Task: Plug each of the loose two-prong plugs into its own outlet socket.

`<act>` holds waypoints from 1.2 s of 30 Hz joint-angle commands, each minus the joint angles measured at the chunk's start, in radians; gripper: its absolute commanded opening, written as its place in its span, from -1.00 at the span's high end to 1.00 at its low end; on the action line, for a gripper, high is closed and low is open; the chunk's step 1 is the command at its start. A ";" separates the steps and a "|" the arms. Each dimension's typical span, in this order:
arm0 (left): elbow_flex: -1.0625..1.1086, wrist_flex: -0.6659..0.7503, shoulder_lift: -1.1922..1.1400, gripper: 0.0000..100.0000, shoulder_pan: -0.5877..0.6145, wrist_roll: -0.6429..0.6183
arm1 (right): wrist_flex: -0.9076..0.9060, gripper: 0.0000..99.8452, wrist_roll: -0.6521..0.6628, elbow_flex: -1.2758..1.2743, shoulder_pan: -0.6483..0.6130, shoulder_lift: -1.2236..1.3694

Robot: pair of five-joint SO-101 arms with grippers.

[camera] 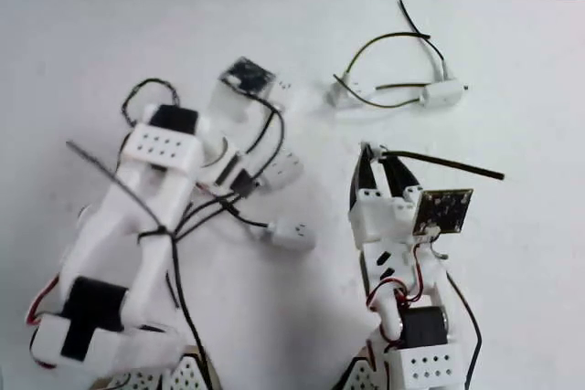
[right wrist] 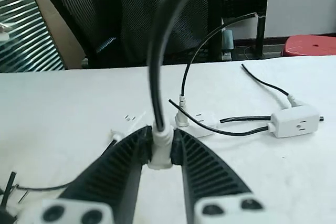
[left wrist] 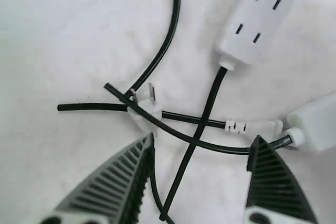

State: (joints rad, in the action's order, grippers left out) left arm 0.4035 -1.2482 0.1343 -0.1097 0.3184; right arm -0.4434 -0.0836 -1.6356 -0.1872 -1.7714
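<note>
My right gripper (right wrist: pixel 160 136) is shut on a white two-prong plug (right wrist: pixel 160 150), whose black cable (right wrist: pixel 157 51) rises out of the jaws. In the high view this gripper (camera: pixel 373 158) is right of centre, and the cable (camera: pixel 457 167) trails to the right. My left gripper (left wrist: pixel 202 141) hangs open over crossed black cables and a loose white plug (left wrist: pixel 143 109) with bare prongs. A white outlet socket (left wrist: pixel 251 22) lies just beyond it, and another socket (left wrist: pixel 316 127) is beside one finger. In the high view the left gripper (camera: pixel 228 163) is near two sockets (camera: pixel 291 236), (camera: pixel 285 167).
Farther back on the right lie two white sockets (camera: pixel 444 93), each with a plug in it, joined by looping black cable. They also show as two sockets with plugs in them. Black chairs stand past the table's far edge.
</note>
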 commanded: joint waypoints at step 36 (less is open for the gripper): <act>0.941 0.520 0.828 0.42 0.314 0.107 | 0.380 0.97 0.245 0.623 -0.269 1.405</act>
State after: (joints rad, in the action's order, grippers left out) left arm 1.3487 -0.7419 0.9429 0.1956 0.4166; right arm -0.1396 0.1481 -1.0618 -0.4450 -0.4150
